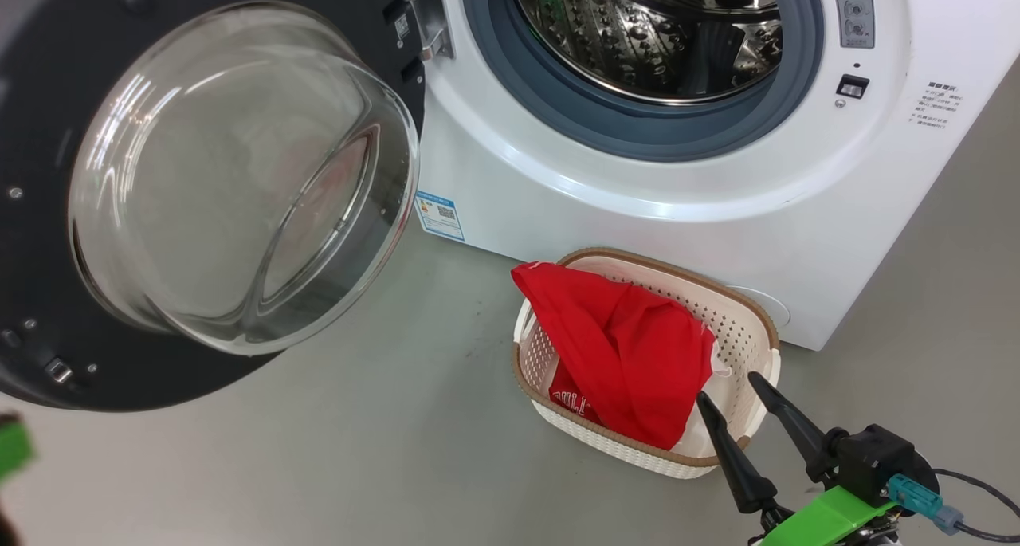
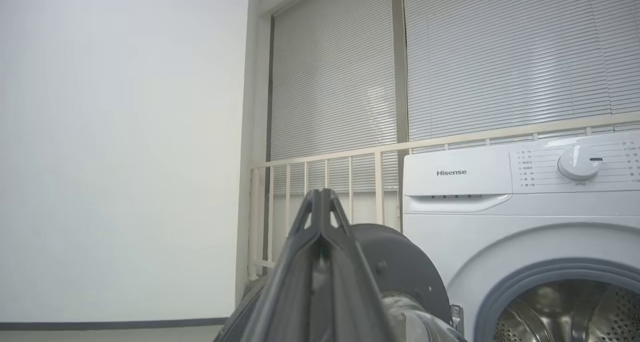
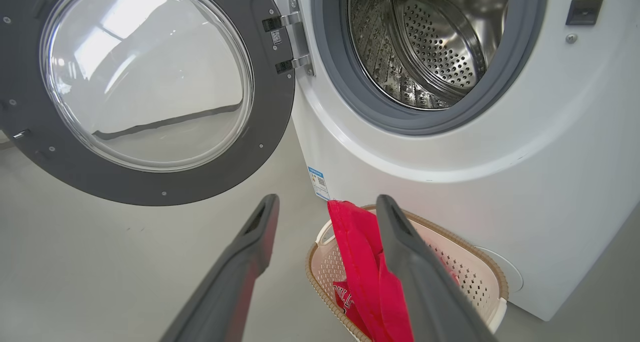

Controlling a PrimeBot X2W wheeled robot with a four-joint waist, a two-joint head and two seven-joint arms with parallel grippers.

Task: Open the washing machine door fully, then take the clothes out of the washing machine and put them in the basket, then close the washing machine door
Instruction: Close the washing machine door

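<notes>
The washing machine door (image 1: 199,187) stands swung wide open at the left, its black rim and glass bowl (image 3: 147,75) facing me. The white washing machine (image 1: 677,187) shows its steel drum (image 1: 653,28) with no clothes visible inside. Red clothes (image 1: 629,355) lie heaped in the cream basket (image 1: 749,323) on the floor before the machine. My right gripper (image 1: 729,386) is open just right of the basket, its fingers (image 3: 425,287) spread with nothing between them. In the left wrist view my left gripper (image 2: 320,197) is shut on nothing, pointing toward the door's edge (image 2: 400,267).
Grey floor (image 1: 398,434) spreads left of the basket under the open door. A white wall (image 2: 120,152), a railing (image 2: 325,167) and window blinds stand behind the machine. A green part (image 1: 12,446) shows at the head view's lower left edge.
</notes>
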